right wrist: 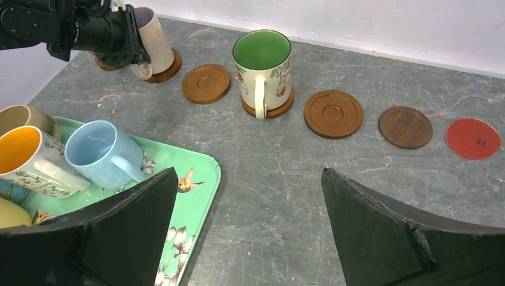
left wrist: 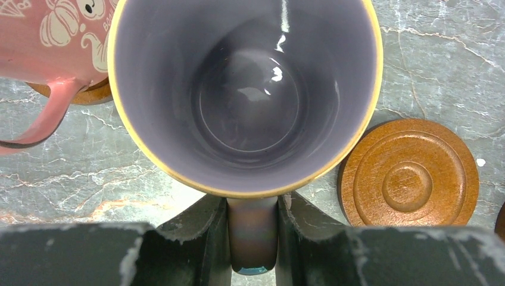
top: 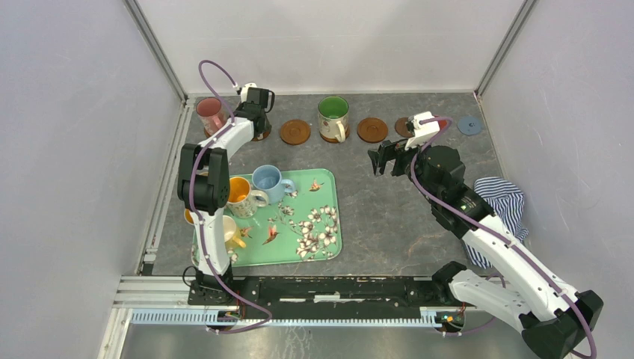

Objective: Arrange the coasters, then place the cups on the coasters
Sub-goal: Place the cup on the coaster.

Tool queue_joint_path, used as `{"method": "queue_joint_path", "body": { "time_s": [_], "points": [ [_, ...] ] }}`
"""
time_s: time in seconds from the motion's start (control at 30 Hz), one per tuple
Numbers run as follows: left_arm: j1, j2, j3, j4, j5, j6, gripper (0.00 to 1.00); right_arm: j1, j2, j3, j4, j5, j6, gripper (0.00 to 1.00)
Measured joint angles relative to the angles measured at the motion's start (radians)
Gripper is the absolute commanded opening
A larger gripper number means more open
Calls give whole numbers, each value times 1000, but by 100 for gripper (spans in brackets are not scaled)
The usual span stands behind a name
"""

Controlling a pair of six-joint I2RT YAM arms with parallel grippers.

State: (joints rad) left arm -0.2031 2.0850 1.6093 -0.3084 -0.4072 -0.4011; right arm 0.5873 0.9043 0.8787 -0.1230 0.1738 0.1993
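Observation:
My left gripper (left wrist: 253, 205) is shut on the handle of a lilac-inside cup (left wrist: 247, 95). In the right wrist view this cup (right wrist: 152, 42) stands upright on a wooden coaster (right wrist: 165, 71) at the back left. Beside it a pink cup (left wrist: 53, 42) stands on a coaster (left wrist: 89, 94). A green-inside cup (top: 333, 117) stands on a coaster further right. Bare coasters lie in the back row: wooden ones (right wrist: 206, 83) (right wrist: 333, 113), a dark brown one (right wrist: 405, 126), a red one (right wrist: 473, 138) and a blue-grey one (top: 469, 125). My right gripper (top: 381, 161) hangs open and holds nothing, above the table's middle.
A green floral tray (top: 314, 224) at the front left holds a light blue cup (top: 271, 182), an orange-inside cup (top: 239, 194), a yellow one (top: 228, 232) and a tan one (right wrist: 21, 116). A striped cloth (top: 501, 198) lies at the right, under the right arm.

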Motion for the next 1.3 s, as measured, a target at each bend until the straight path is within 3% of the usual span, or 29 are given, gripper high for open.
{"method": "queue_joint_path", "body": {
  "time_s": [0.4, 0.77, 1.3],
  "points": [
    [18, 6, 0, 0, 13, 0, 6, 0, 7, 0, 0, -12, -4, 98],
    [19, 11, 0, 4, 21, 0, 30, 0, 11, 0, -2, -15, -6, 98],
    [18, 5, 0, 28, 26, 18, 55, 0, 25, 0, -16, -43, -6, 98]
  ]
}}
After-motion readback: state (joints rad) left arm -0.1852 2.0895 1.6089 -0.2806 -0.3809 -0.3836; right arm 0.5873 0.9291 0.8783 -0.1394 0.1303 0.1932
